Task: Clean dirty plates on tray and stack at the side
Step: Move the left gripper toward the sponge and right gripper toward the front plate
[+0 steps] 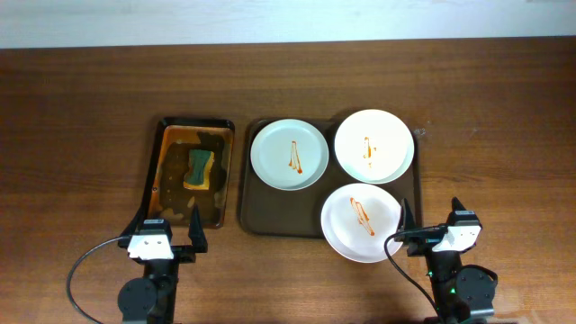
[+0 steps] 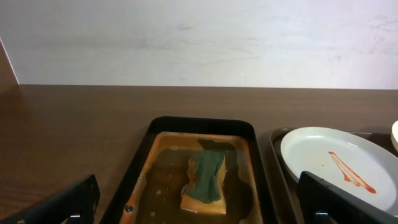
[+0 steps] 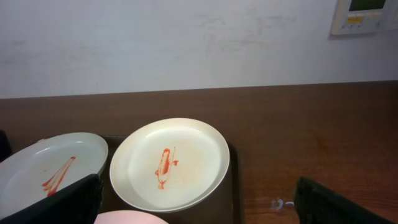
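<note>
Three round plates with orange-red sauce streaks lie on the dark-brown tray [image 1: 261, 216]: a pale mint plate [image 1: 289, 155] at the back left, a white plate [image 1: 374, 146] at the back right, and a white plate [image 1: 362, 222] at the front right, overhanging the tray's front rim. The mint plate also shows in the left wrist view [image 2: 339, 168]. The back-right plate shows in the right wrist view [image 3: 169, 163]. My left gripper [image 1: 170, 224] is open and empty in front of the sponge tray. My right gripper [image 1: 430, 213] is open and empty, right of the front plate.
A smaller black-rimmed tray [image 1: 156, 166] with an orange-stained bottom holds a green-yellow sponge [image 1: 199, 169], left of the big tray. Bare wood-grain tabletop [image 1: 504, 135] lies to the right and far left. A white wall [image 3: 186, 43] runs behind the table.
</note>
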